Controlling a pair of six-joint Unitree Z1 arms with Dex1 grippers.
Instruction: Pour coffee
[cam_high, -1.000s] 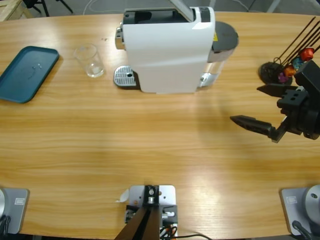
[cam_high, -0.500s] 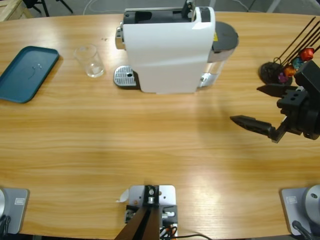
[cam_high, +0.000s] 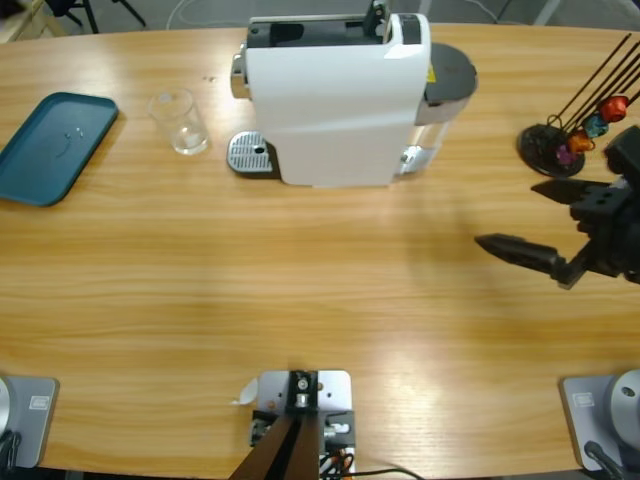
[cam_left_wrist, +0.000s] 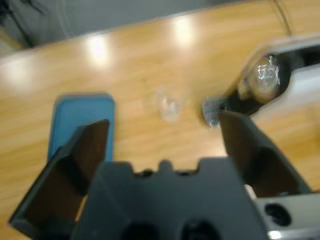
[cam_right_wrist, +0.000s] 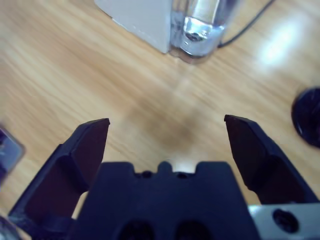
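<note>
Hidden or cut off: my left pincer (cam_left_wrist: 162, 137) shows only in its own wrist view; from above I cannot find that arm. My right arm is cropped by the high view's right edge. The capsule stand (cam_high: 575, 125) runs off the same edge, its wires and coloured capsules only partly seen; in my right wrist view it is a dark disc at the border. The left wrist view is smeared, so the glass there is a faint outline.

Surroundings: blue tray (cam_high: 55, 146), far left of the wooden table (cam_high: 300, 290), nothing on it that I can make out. Clear glass (cam_high: 181, 122), upright, between tray and machine, touching neither. Bare table lies between my right pincer (cam_high: 520, 218) and the machine.

Task item: coffee machine (cam_high: 335, 100), white body, black top, grey-lidded clear water tank (cam_high: 440, 95) at its right, round metal drip grate (cam_high: 250, 154) at its lower left, just beside the glass. It stands at the table's far middle.

Pincers: left, jaws spread wide, holding nothing, looking toward tray, glass and grate. Right, jaws spread wide, holding nothing, over bare wood right of the machine, near the stand.
</note>
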